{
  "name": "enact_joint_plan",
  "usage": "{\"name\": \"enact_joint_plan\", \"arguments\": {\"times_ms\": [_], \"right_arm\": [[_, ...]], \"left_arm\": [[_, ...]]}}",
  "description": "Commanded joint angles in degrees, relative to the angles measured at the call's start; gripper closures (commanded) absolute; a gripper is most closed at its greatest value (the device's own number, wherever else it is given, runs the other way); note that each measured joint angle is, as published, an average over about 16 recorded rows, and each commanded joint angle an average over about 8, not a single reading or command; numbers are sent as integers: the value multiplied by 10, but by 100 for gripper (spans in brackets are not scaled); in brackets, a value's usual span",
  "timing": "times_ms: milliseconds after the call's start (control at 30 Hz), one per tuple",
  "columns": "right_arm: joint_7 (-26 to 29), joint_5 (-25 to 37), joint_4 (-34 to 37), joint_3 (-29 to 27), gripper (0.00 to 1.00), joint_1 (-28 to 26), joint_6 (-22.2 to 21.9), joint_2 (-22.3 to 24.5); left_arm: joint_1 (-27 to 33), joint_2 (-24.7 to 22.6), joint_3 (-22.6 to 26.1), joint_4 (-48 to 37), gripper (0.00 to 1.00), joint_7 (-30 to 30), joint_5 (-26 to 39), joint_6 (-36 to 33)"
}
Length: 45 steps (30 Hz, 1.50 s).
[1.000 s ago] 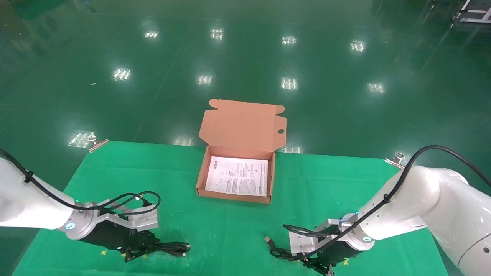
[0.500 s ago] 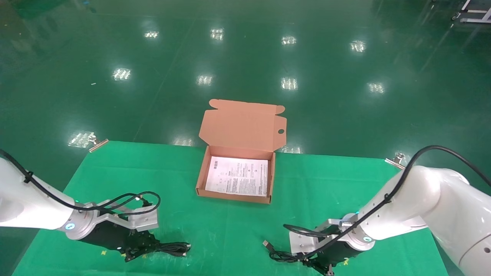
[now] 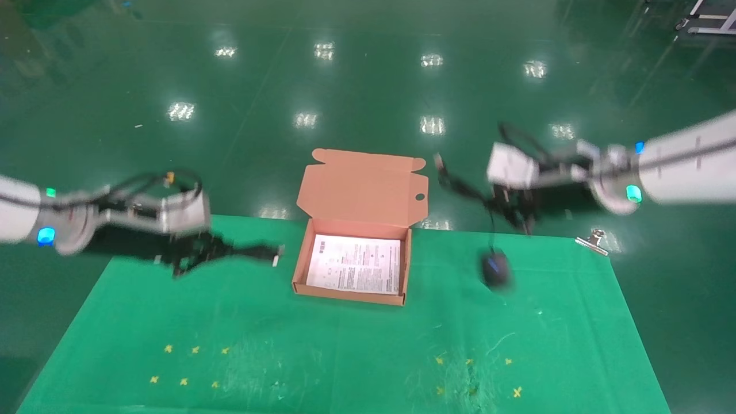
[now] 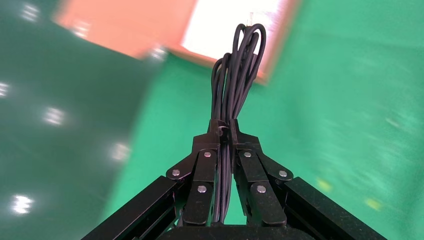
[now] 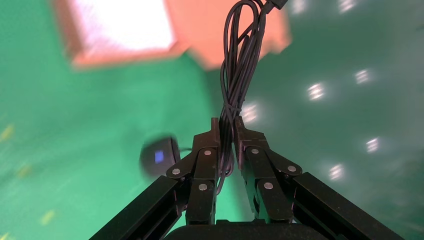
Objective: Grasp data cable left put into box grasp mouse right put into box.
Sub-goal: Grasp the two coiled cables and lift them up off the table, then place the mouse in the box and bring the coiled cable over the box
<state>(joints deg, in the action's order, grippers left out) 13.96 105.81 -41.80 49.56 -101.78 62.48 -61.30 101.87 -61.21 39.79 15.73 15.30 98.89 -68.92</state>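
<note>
My left gripper [image 3: 224,249] is shut on the data cable [image 3: 256,251], a black coiled bundle held in the air left of the box [image 3: 303,265]. In the left wrist view the gripper [image 4: 224,129] clamps the data cable [image 4: 239,65], which points at the box [image 4: 125,30]. My right gripper [image 3: 520,218] is raised right of the box and shut on the mouse's bundled cord [image 3: 460,187]. The mouse [image 3: 495,269], black with a blue light, dangles below it over the cloth. The right wrist view shows the gripper [image 5: 227,129], the cord [image 5: 240,55], the mouse [image 5: 159,157] and the box [image 5: 80,56].
The box stands open at the far middle of the green cloth [image 3: 345,356], its lid [image 3: 362,187] leaning back and a white printed sheet [image 3: 355,271] on its bottom. A metal clip [image 3: 592,240] holds the cloth's far right corner. Yellow crosses mark the near cloth.
Both arms have risen from the near edge of the cloth and swung far toward the box, the left carrying the data cable, the right lifting the mouse by its cord.
</note>
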Motion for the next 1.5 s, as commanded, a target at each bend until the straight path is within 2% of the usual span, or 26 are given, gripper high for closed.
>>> {"name": "enact_joint_plan", "arguments": {"times_ms": [33, 200, 467, 600, 767, 967, 1167, 1500], "right_arm": [[9, -2, -9, -9, 100, -16, -17, -4], [-6, -30, 20, -29, 100, -47, -45, -54], [-68, -56, 119, -48, 100, -98, -91, -135], [-96, -64, 155, -51, 100, -114, -102, -154], [-107, -70, 164, -49, 100, -115, -104, -159], [-87, -64, 146, -29, 100, -96, -106, -161], [-56, -68, 123, 1, 100, -73, -116, -167], [15, -114, 65, 67, 100, -29, -118, -169]], "left_arm": [[12, -1, -6, 14, 100, -4, -6, 14], [32, -19, -18, 32, 100, -19, -12, 69], [59, -36, -29, 35, 100, -34, -16, 124], [66, -38, -28, 34, 100, -35, -10, 149], [69, -37, -26, 33, 100, -36, -2, 166], [66, -25, -16, 25, 100, -48, 15, 160], [74, -9, 0, 15, 100, -88, 45, 167], [76, -2, 20, 29, 100, -152, 84, 178]]}}
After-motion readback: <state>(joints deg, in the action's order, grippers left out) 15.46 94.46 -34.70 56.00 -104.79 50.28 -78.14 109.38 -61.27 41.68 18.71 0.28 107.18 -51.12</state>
